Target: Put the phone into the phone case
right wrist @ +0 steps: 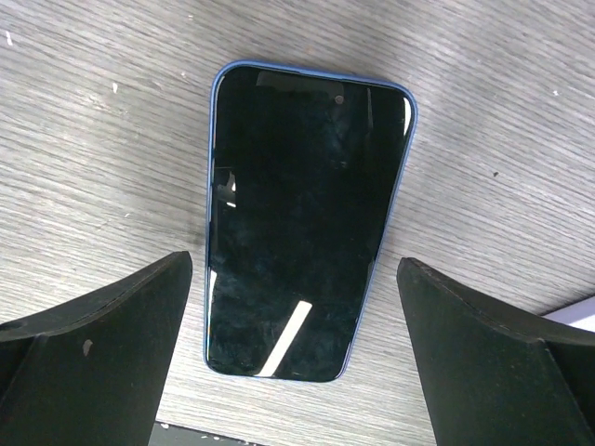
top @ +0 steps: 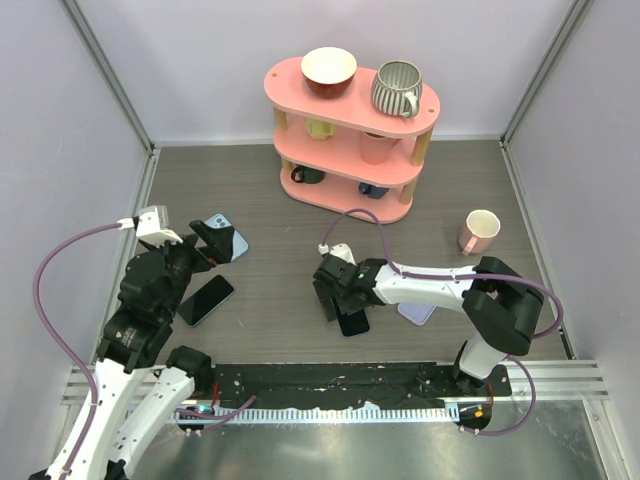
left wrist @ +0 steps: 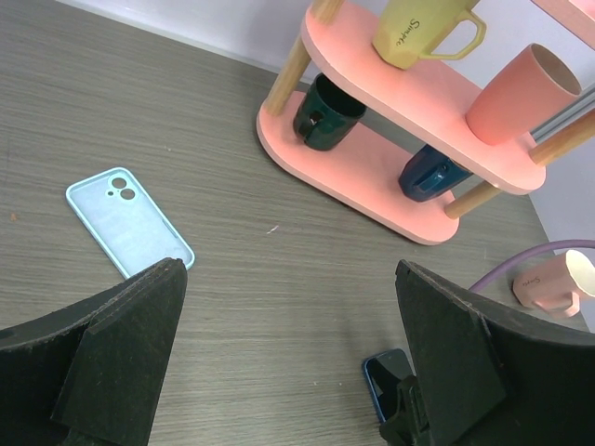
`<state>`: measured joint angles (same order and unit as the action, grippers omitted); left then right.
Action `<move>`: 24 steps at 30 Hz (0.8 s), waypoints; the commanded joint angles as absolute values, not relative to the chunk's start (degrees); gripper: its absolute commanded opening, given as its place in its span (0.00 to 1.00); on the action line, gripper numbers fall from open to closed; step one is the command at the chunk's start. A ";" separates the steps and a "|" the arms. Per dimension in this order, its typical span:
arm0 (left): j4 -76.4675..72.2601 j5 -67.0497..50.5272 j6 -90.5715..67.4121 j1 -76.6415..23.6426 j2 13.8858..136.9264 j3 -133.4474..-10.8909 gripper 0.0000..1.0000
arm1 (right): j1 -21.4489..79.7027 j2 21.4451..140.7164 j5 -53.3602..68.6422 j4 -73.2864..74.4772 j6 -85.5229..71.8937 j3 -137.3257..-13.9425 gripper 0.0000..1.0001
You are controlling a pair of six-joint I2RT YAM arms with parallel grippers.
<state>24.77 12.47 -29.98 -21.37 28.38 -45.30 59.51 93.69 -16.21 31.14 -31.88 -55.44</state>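
A blue-edged phone [right wrist: 302, 223] lies screen up on the table, near the front edge. My right gripper [right wrist: 296, 279] is open low over its near end, with a finger on each side, not touching it; it also shows in the top view [top: 335, 295]. A light blue phone case [left wrist: 125, 221] lies flat on the left, camera cutout at the far end. My left gripper [top: 207, 243] is open and empty just left of the case [top: 230, 238]. In the left wrist view the phone [left wrist: 383, 376] is partly hidden behind my right finger.
A second, black phone [top: 205, 300] lies by the left arm. A pale lavender case [top: 418, 312] lies right of the blue-edged phone. A pink three-tier shelf [top: 350, 150] with cups stands at the back. A pink mug [top: 480, 230] stands at the right.
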 commanded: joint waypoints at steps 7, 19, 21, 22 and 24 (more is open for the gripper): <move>23.73 13.45 -29.71 -21.71 27.60 -45.88 1.00 | 59.59 92.81 -16.01 31.30 -29.44 -57.05 0.99; 23.82 12.92 -29.71 -21.88 27.95 -46.14 1.00 | 59.59 94.04 -13.01 25.31 -31.38 -52.47 0.95; 23.82 13.09 -29.62 -21.88 27.77 -46.05 1.00 | 59.59 94.04 -13.79 25.92 -31.46 -52.64 0.89; 23.82 13.18 -29.62 -21.88 27.77 -46.14 1.00 | 59.59 93.96 -14.58 26.28 -31.55 -52.82 0.86; 23.99 13.36 -29.62 -21.88 27.86 -46.14 1.00 | 59.59 93.43 -15.90 28.12 -32.08 -53.78 0.77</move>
